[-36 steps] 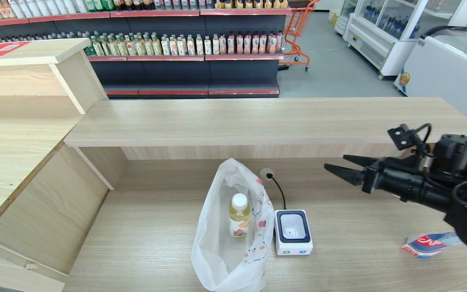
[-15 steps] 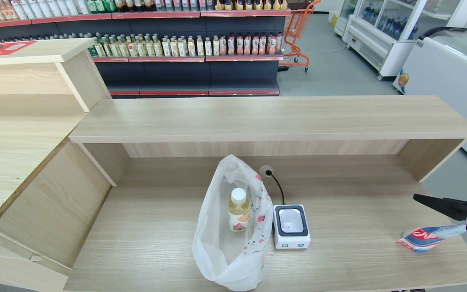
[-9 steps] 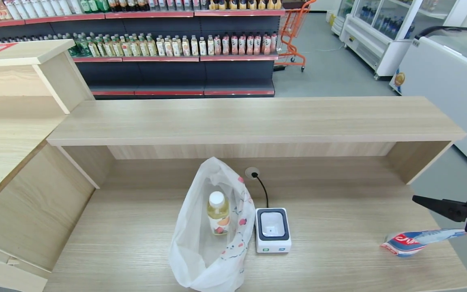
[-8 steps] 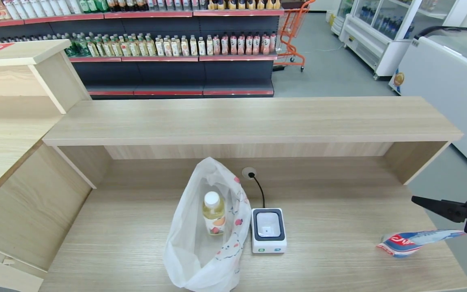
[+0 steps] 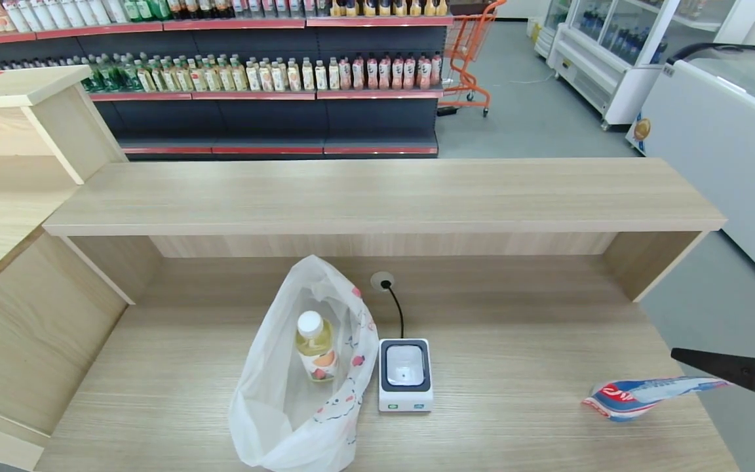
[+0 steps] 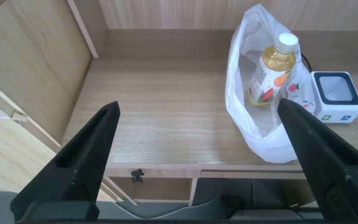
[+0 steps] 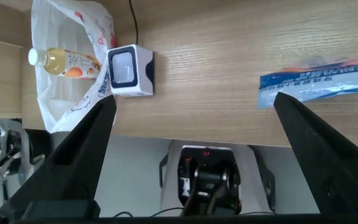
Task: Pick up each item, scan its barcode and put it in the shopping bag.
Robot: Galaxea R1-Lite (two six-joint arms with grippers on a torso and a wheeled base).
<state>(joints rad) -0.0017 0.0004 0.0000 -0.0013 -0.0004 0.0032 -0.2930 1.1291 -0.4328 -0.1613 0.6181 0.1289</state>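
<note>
A white shopping bag (image 5: 286,406) stands open on the counter with a yellow drink bottle (image 5: 315,344) upright inside. Right beside it sits the white barcode scanner (image 5: 405,375), window up. A flat blue, red and white packet (image 5: 639,396) lies near the counter's right end. My right gripper (image 7: 194,101) is open and empty; its finger (image 5: 712,362) hangs well above the level of the packet's right tip. In the right wrist view the packet (image 7: 328,81) lies off to one side of the fingers. My left gripper (image 6: 197,107) is open and empty, over the counter's near edge, left of the bag (image 6: 260,124).
A raised wooden ledge (image 5: 384,193) runs along the back of the counter, with side walls at both ends. The scanner's black cable (image 5: 396,308) goes to a hole behind it. Bare counter lies between scanner and packet. Shelves of bottles and freezers stand beyond.
My right arm has drawn back, still high, from over the counter to its right edge, by the packet. The head camera has turned, sliding the whole scene leftward. Bag, bottle, scanner and packet stay put.
</note>
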